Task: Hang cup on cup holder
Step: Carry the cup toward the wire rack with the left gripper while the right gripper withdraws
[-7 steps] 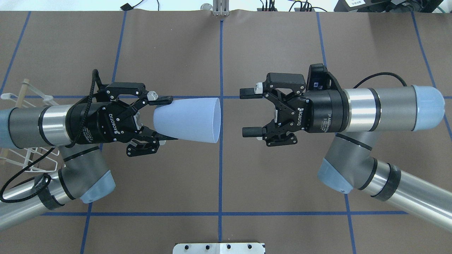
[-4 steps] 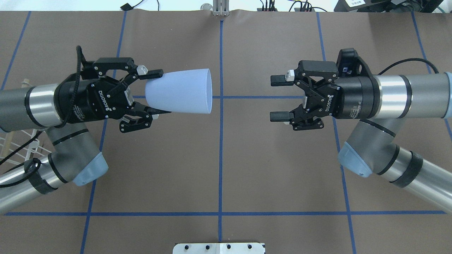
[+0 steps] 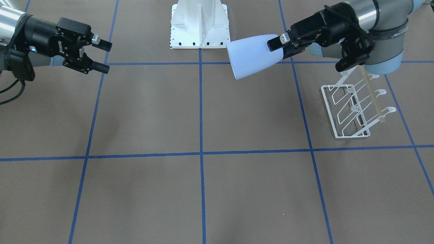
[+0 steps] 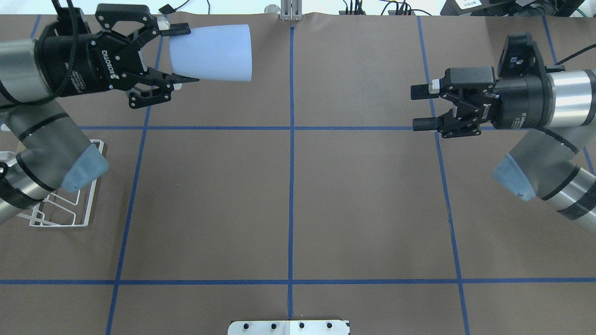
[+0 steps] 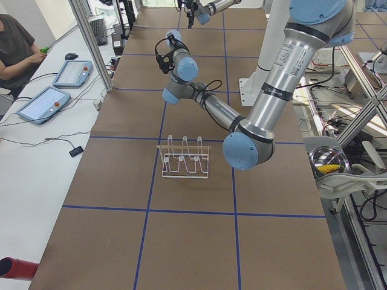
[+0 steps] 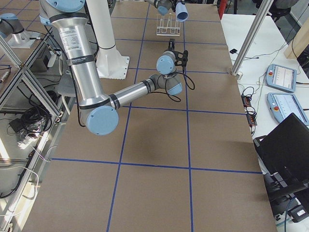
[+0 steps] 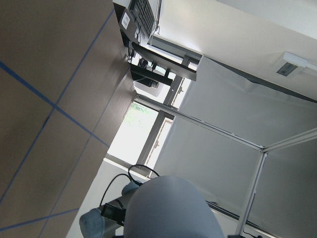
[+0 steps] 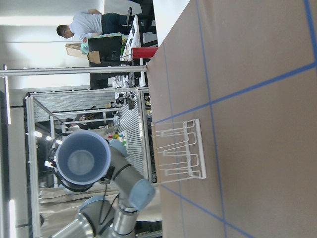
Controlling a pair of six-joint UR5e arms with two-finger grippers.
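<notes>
The left gripper [image 4: 185, 56] has swung out of mid-table toward the far edge, taking the cup [image 4: 214, 53] with it. Its fingers are clamped on the narrow bottom end, and the cup lies sideways in the air with its mouth facing the centre line. The right gripper [image 4: 420, 107] has backed off to its own side, jaws apart and empty, well clear of the cup now. So the handover looks finished and the carry is on. The cup holder [image 3: 328, 110] stands on the table [image 4: 288, 209] on the left side with nothing hanging on it, and the cup is up above and apart from it. As a judgement, the left gripper must next tip that mouth down over a prong — the hanging itself is not yet begun.
</notes>
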